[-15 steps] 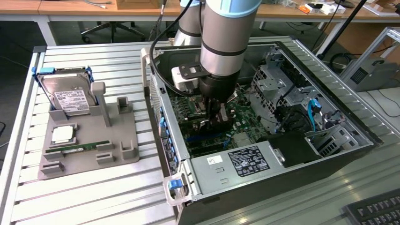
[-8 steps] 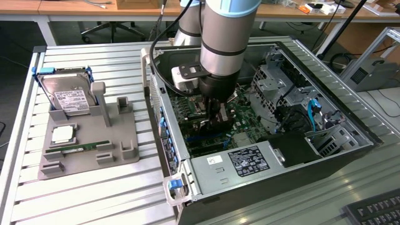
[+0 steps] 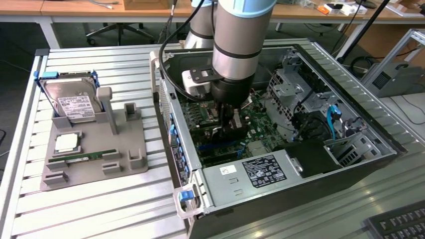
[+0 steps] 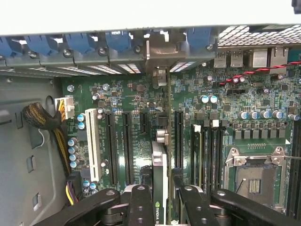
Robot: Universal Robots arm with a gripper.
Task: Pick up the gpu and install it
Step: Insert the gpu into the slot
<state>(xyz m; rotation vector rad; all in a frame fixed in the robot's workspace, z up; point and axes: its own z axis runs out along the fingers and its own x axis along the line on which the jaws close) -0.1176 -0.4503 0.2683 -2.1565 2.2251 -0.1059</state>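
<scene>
A slatted metal table [image 3: 99, 209] holds a grey tray [image 3: 93, 164] with a hard drive [image 3: 73, 104] on the exterior view's left. To its right lies an open computer case [image 3: 371, 164]. The arm points straight down into it. The gripper [image 4: 163, 197] pinches the gpu [image 4: 160, 165] on edge between its jaws, over the green motherboard [image 4: 221, 136].

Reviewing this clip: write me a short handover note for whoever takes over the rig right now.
Gripper: shut on the gpu, held edge-on inside the open computer case.
Gpu: standing on edge over the motherboard, in line with a long black slot; whether it is seated cannot be told.
Done: gpu picked up and brought into the case.
Left: seating not confirmed, gripper not released.
Hard drive sits in the grey holder outside.
</scene>
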